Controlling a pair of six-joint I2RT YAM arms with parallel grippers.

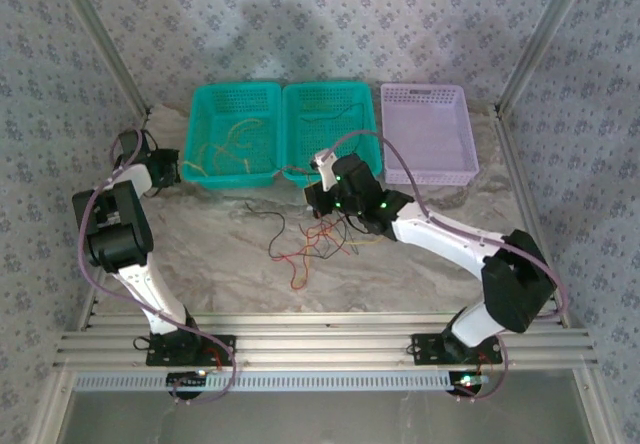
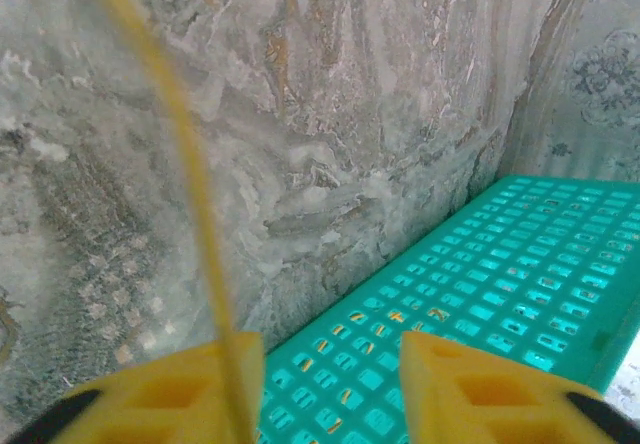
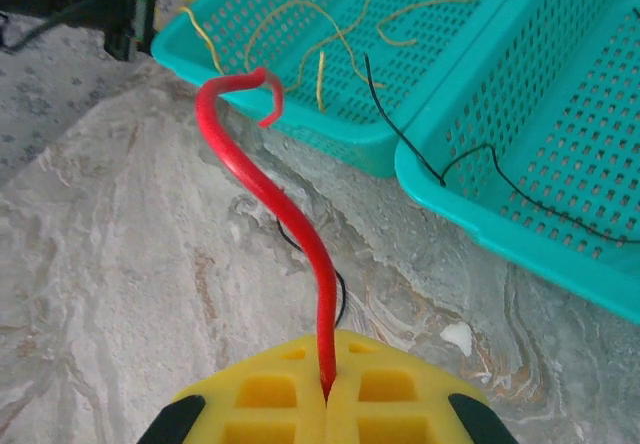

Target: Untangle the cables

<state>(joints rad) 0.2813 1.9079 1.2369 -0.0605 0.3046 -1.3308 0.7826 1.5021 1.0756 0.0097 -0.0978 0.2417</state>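
Presently, the right gripper (image 3: pixel 328 354) has its yellow pads pressed together on a red cable (image 3: pixel 245 159), which rises from the seam between them, bends, and ends in a hooked tip above the marble table (image 3: pixel 120 264). Ahead of it, a black cable (image 3: pixel 425 164) is draped across the adjoining rims of the left teal basket (image 3: pixel 300 129) and the right teal basket (image 3: pixel 500 229). Loose yellow cables (image 3: pixel 330 29) lie in the left one. The left gripper (image 2: pixel 330 354) sits at that basket's outer wall, its pads apart with a clear gap. A yellow cable (image 2: pixel 185 154) runs up along the inner edge of one pad; contact cannot be confirmed. In the overhead view, a tangle (image 1: pixel 310 244) of red, black and yellow cables lies on the table just beside the right gripper, near the baskets. A lilac basket (image 1: pixel 430 92) stands beside the right teal one.
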